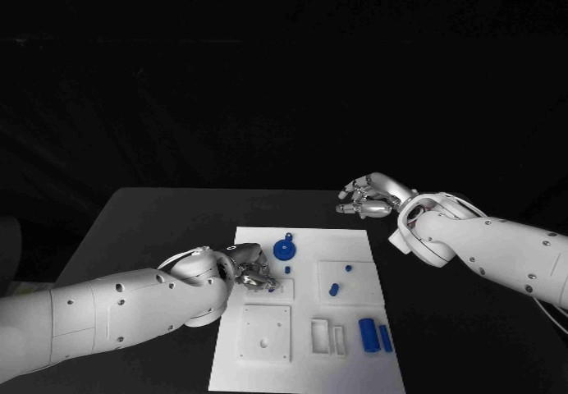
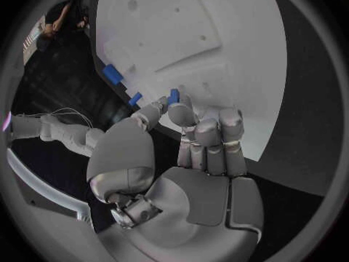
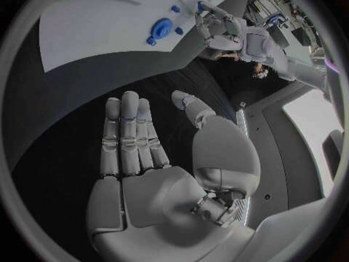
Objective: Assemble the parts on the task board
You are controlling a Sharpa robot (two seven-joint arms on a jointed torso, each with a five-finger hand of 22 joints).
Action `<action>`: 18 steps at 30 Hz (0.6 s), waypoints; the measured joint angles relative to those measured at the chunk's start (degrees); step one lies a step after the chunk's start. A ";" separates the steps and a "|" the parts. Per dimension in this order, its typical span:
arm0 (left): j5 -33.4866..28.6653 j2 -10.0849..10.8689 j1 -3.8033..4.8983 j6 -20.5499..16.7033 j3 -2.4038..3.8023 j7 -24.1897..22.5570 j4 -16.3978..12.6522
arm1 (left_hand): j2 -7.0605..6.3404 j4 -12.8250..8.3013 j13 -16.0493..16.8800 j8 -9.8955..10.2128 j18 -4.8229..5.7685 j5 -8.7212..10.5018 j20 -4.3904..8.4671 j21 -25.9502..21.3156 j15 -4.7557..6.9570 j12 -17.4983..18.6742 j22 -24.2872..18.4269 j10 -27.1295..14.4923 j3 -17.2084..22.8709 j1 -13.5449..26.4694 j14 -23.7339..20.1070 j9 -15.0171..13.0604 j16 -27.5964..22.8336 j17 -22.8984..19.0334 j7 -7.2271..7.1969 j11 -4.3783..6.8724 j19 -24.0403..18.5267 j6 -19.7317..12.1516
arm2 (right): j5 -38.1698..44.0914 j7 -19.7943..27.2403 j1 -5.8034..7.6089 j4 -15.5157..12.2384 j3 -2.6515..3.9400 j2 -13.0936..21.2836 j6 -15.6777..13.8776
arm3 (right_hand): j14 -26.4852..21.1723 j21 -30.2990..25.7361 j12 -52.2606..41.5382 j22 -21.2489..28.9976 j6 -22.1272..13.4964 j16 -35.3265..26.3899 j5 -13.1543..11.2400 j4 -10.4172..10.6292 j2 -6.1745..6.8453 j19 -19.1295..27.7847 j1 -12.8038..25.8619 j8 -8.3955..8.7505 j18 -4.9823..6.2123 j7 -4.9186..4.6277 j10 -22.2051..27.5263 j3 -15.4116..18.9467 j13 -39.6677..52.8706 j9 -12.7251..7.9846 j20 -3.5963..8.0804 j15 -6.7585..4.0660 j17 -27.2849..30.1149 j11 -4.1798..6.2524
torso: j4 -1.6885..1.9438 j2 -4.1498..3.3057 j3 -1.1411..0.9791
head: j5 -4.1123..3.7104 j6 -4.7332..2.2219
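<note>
The white task board (image 1: 302,361) lies in the middle of the black table. My left hand (image 1: 246,271) hovers over the board's left edge by a small square plate (image 1: 284,286). In the left wrist view my left hand (image 2: 196,157) pinches a small blue part (image 2: 174,95) between thumb and a fingertip, just above the board (image 2: 218,17). A round blue part (image 1: 284,248) and a blue peg (image 1: 288,268) sit close by. My right hand (image 1: 369,199) hangs beyond the board's far right corner; my right hand (image 3: 145,169) has its four fingers close together and holds nothing.
Two blue bars (image 1: 375,336) lie near the board's right edge, beside a narrow white frame (image 1: 327,336). A short blue piece (image 1: 334,289) rests on a raised square (image 1: 348,279). Another square plate (image 1: 265,332) sits at the board's near left. Dark table (image 1: 154,222) surrounds the board.
</note>
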State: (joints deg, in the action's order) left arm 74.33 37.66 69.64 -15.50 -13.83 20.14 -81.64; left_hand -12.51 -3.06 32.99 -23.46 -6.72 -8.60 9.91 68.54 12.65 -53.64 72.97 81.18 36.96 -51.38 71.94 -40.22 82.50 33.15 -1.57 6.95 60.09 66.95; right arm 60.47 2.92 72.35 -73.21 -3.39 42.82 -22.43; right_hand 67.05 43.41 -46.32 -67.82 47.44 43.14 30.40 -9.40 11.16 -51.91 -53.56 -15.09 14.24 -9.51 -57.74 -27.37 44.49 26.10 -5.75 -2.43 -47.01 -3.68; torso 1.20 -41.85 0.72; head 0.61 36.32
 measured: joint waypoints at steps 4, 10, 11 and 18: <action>-0.02 0.01 0.00 0.13 0.00 0.06 0.00 | -0.03 0.69 -0.06 0.21 0.00 0.00 0.00 0.00 0.00 0.00 0.00 -0.11 -0.02 0.73 0.00 0.00 0.00 -0.02 -0.37 -0.10 0.00 1.44 | 0.00 -0.01 -0.03 0.00 0.00 0.00 0.03 | 0.00 0.00 0.00 -0.01 0.00 0.00 0.00 0.00 0.00 0.00 0.00 0.00 -0.01 0.00 0.00 0.00 -0.08 0.00 0.00 0.00 0.00 0.00 | 0.00 0.01 0.01 | -0.01 0.00; -0.07 0.01 -0.01 0.35 0.00 0.17 0.01 | -0.85 2.09 -0.14 0.10 0.01 0.15 0.00 0.00 0.02 0.00 0.01 -0.12 -0.18 2.19 -0.03 -0.31 0.00 -0.08 -0.24 -0.12 0.00 1.89 | -0.01 -0.02 -0.05 0.00 0.00 0.03 0.06 | 0.00 0.00 0.00 -0.05 0.00 0.00 0.00 0.00 0.00 0.00 0.00 0.00 -0.01 0.01 0.00 0.00 -0.08 -0.04 0.00 0.00 -0.02 0.00 | 0.00 0.01 0.01 | 0.02 0.00; -0.07 0.01 -0.01 0.40 0.00 0.19 0.02 | -0.92 2.11 -0.14 0.10 0.01 0.30 0.00 0.00 0.10 0.00 0.04 -0.12 -0.18 2.27 -0.10 -0.28 0.00 -0.08 -0.24 -0.12 0.00 1.89 | -0.01 -0.02 -0.05 -0.01 0.00 0.03 0.07 | 0.00 0.00 0.00 -0.05 0.00 0.00 0.00 0.00 0.00 0.00 0.00 0.00 -0.01 0.01 0.00 0.00 -0.08 -0.05 0.00 0.00 -0.05 0.00 | 0.00 0.01 0.01 | 0.02 0.00; -0.10 0.01 -0.01 0.71 0.00 0.35 0.11 | -1.05 1.95 -0.14 -0.01 0.02 0.30 0.00 0.00 0.12 -0.27 0.13 -0.11 -0.02 2.39 -0.13 -0.25 0.22 -0.13 -0.20 -0.11 0.00 1.92 | -0.01 -0.03 -0.06 -0.02 0.00 0.04 0.08 | 0.00 0.00 0.00 -0.05 0.01 -0.21 0.00 0.00 0.00 0.00 0.00 0.00 -0.02 0.02 0.00 0.00 -0.14 -0.05 0.00 0.00 -0.05 0.00 | 0.00 0.00 0.01 | 0.03 0.04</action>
State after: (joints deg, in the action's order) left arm 74.23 37.67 69.62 -14.79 -13.83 20.49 -81.52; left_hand -13.56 -1.11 32.85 -23.46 -6.70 -8.31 9.91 68.54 12.77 -53.91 73.10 81.07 36.94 -48.99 71.80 -40.46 82.72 33.01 -1.78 6.84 60.09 68.87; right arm 60.46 2.89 72.30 -73.24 -3.39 42.86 -22.35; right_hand 67.05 43.41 -46.32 -67.87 47.45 42.93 30.40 -9.40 11.16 -51.90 -53.56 -15.09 14.22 -9.49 -57.74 -27.37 44.35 26.06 -5.75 -2.43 -47.06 -3.69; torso 1.20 -41.85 0.73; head 0.64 36.36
